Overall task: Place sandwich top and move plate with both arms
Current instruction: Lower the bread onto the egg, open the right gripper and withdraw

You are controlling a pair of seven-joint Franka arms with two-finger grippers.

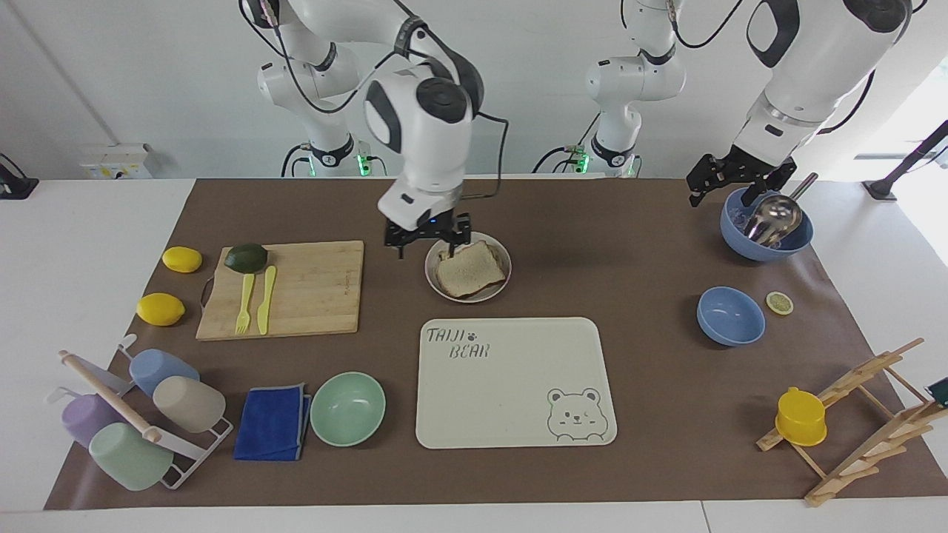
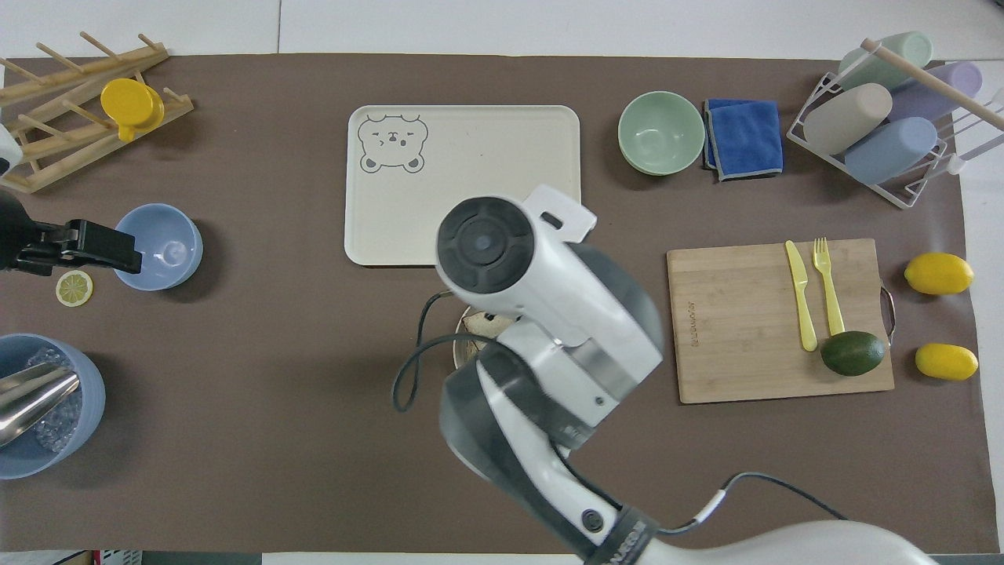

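The plate (image 1: 432, 275) sits mid-table, nearer to the robots than the bear tray. The sandwich top (image 1: 468, 268) lies flat on the sandwich in the plate. My right gripper (image 1: 426, 246) is open and empty. It hangs well above the table near the plate. In the overhead view my right arm hides most of the plate (image 2: 461, 353). My left gripper (image 1: 729, 189) waits open and empty over the small blue bowl.
The cream bear tray (image 1: 515, 381) lies just farther from the robots than the plate. A cutting board (image 1: 296, 289) with cutlery and an avocado is beside the plate, toward the right arm's end. A mint bowl (image 1: 348, 407) and a small blue bowl (image 1: 730, 316) stand farther out.
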